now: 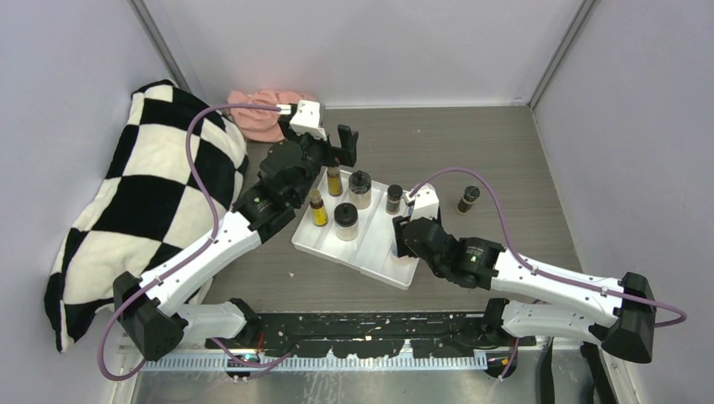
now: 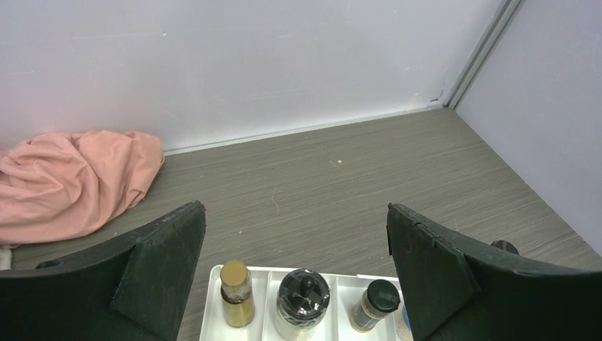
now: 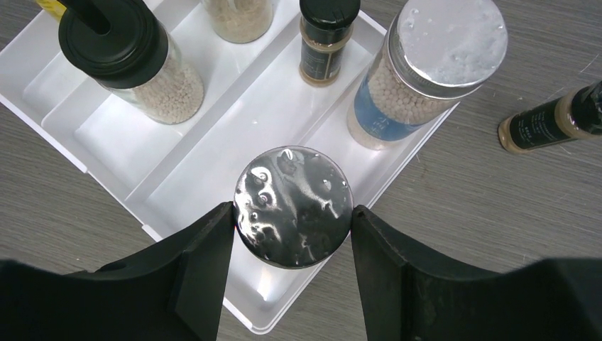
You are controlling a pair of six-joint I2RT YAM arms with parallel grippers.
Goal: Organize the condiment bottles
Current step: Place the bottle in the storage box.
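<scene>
Gripping a shaker with a round silver lid, my right tool has both fingers pressed against the lid's sides, over the near end of the white divided plastic tray. Ahead and to its right, a second silver-lidded shaker with a blue label stands in the tray. Further right, a small dark bottle sits on the grey worktop. My left tool hangs released, with a slim yellow brown-capped bottle and a black-lidded beige jar below, between its fingers.
</scene>
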